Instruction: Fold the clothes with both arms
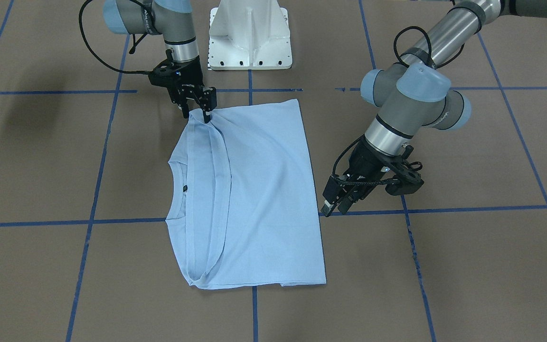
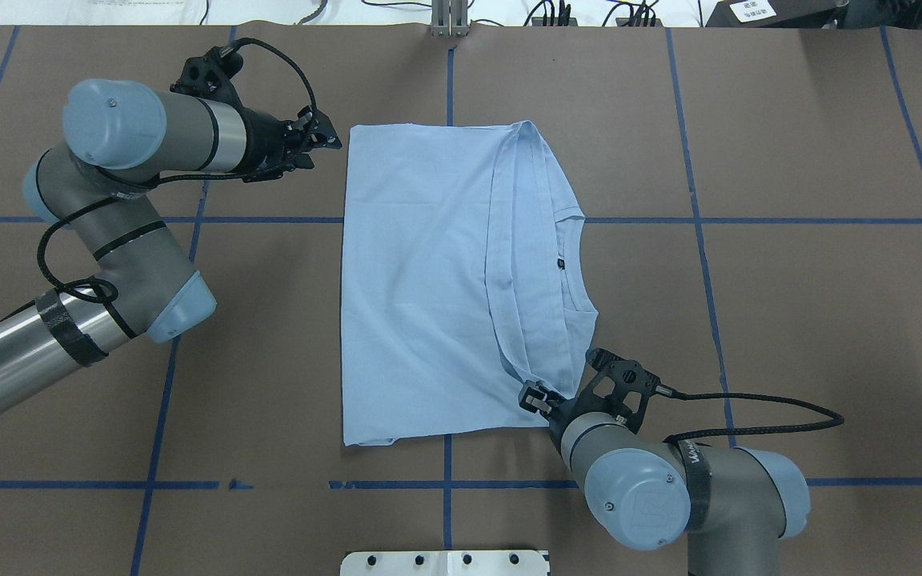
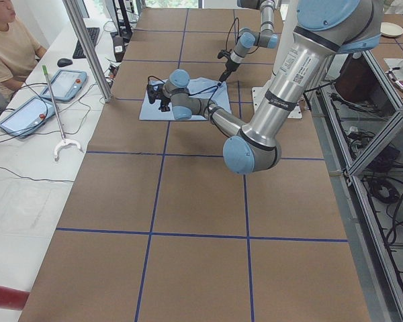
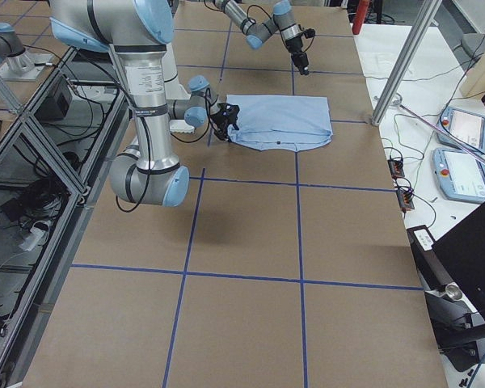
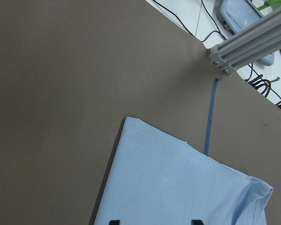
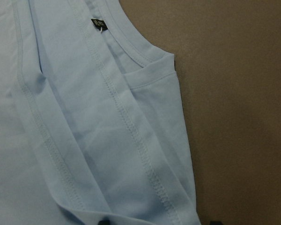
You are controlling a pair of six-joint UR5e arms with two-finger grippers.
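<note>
The left arm [image 3: 285, 87] reaches to the light blue T-shirt [image 3: 215, 99] on the table [image 3: 188, 201].

Brown table [image 1: 468, 275] with blue tape grid [image 1: 41, 223], white pedestal base [image 1: 249, 42]

The T-shirt [image 1: 268, 190] is soft matt cloth, the table [image 1: 468, 275] matt brown paper, the left arm [image 1: 449, 34] smooth satin metal.

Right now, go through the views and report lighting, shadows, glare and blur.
Front-facing view: even light, sharp, one soft dark shadow on the table at upper left. Overhead view: flat light, no glare on the T-shirt. Left wrist view: top right corner nearly washed out white. Right wrist view: dimmer, stitching sharp, neck label small and soft.
</note>
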